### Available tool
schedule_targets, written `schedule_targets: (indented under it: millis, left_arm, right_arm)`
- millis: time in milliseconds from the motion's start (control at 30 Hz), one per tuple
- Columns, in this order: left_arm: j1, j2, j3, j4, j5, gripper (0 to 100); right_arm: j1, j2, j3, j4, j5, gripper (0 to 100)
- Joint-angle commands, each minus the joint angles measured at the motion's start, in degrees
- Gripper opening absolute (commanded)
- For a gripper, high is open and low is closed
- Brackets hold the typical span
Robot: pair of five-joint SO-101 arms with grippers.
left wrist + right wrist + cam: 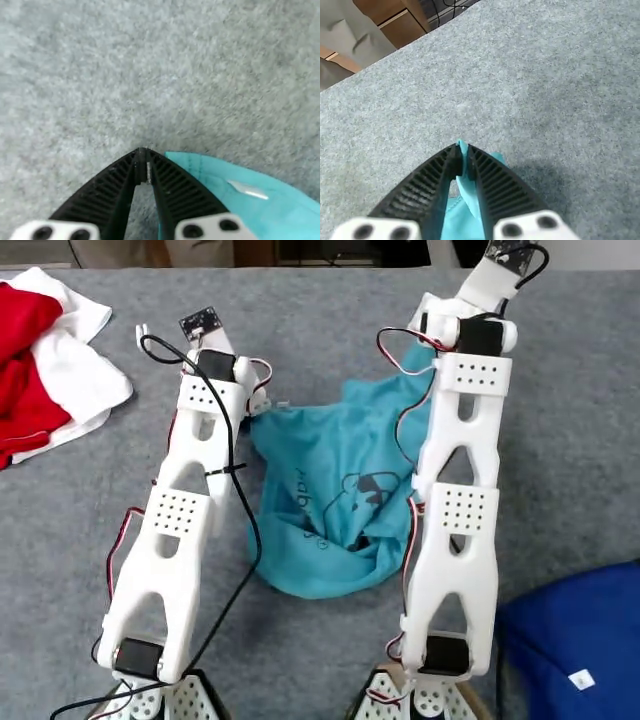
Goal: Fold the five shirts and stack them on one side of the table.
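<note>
A teal shirt (335, 500) lies crumpled on the grey table between my two arms. My right gripper (428, 348) is at the shirt's far right part. In the right wrist view that gripper (462, 150) is shut on a fold of the teal shirt (465, 200), which sticks up between the fingers. My left gripper (258, 398) is at the shirt's far left corner. In the left wrist view it (142, 152) is shut, tips touching, with the teal shirt's edge (240, 200) and a small white tag (247, 190) lying beside one finger. No teal shows between these fingers.
A heap of red and white shirts (45, 365) lies at the far left of the table. A blue shirt (575, 640) lies at the near right corner. Bare grey table (320, 330) stretches beyond both grippers. Wooden furniture (395, 25) stands past the far edge.
</note>
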Motion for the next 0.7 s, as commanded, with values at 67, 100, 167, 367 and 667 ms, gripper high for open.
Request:
schedule_targets:
  millis: [67,100,167,367,667]
  left_arm:
    - [-0.1,-6.1,-2.5,3.9,0.5,18]
    - [0.0,-6.9,-2.5,4.7,0.6,24]
    - [0.0,-8.3,-2.1,5.5,1.1,29]
    - [0.4,-10.0,-2.5,5.5,2.5,27]
    - [2.3,-9.5,-2.5,5.5,2.6,27]
  right_arm:
    - [1.2,-0.4,-2.4,-1.1,0.2,0.5]
    - [1.2,-0.4,-2.4,-1.1,0.2,0.5]
    - [1.1,-0.4,-2.4,-1.1,0.2,0.5]
    - [1.0,-0.3,-2.3,-1.1,0.2,0.5]
    - [1.0,-0.3,-2.2,-1.2,0.2,0.5]
